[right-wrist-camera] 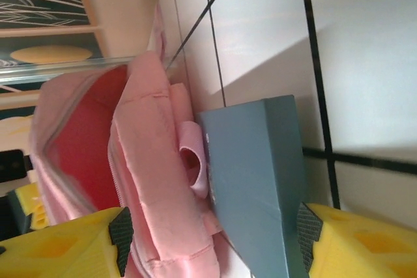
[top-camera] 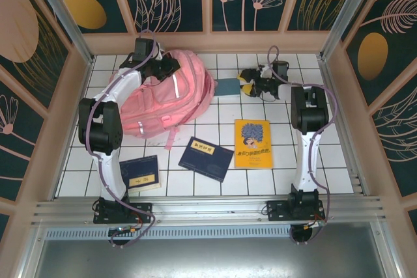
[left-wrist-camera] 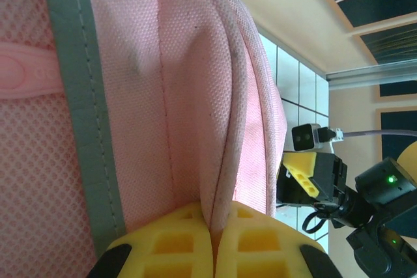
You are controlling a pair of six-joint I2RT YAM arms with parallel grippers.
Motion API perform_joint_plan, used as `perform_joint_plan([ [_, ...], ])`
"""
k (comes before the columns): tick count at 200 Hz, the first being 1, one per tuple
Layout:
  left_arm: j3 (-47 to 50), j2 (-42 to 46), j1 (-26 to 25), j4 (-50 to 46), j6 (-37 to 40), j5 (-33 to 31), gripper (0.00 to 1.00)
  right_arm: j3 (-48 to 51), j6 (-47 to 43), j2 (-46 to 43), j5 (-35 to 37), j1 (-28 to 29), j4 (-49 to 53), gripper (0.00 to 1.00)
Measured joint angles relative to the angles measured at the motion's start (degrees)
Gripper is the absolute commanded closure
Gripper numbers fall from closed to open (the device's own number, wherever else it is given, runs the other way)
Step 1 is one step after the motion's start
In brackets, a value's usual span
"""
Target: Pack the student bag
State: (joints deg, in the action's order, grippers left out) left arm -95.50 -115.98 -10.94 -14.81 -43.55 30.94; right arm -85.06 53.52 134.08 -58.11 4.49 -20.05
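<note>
The large pink fabric backpack (top-camera: 172, 92), lying far-left, is pinched by the left gripper (left-wrist-camera: 212, 242); the slim teal book (right-wrist-camera: 254, 180), straddled by the right gripper (right-wrist-camera: 215, 242) (whether clamped cannot be told), should be slid in edge-first

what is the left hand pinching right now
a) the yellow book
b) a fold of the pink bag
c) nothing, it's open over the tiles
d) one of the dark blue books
b, the left wrist view shows the left hand shut tight on a fold of the pink student bag, with the fabric running up out of the seam where its two halves meet.
</note>
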Motion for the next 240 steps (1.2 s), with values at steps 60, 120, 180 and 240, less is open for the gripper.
perform_joint_plan([
  [60,1.8,0.1,0.0,0.2,0.4,0.0,1.0,7.8,17.2,-0.4,-2.4,1.9,-20.3,0.32],
  [120,2.6,0.4,0.0,1.1,0.5,0.0,1.0,7.4,21.9,-0.4,-4.7,9.9,-24.8,0.34],
  [180,3.0,2.7,0.5,-0.3,2.4,-1.5,1.0,-2.0,-6.8,-5.1,8.1,8.4,11.9,0.34],
  [240,5.2,7.0,4.0,1.7,0.9,-1.0,1.0,-10.1,-24.5,-6.0,21.8,8.0,34.7,0.31],
])
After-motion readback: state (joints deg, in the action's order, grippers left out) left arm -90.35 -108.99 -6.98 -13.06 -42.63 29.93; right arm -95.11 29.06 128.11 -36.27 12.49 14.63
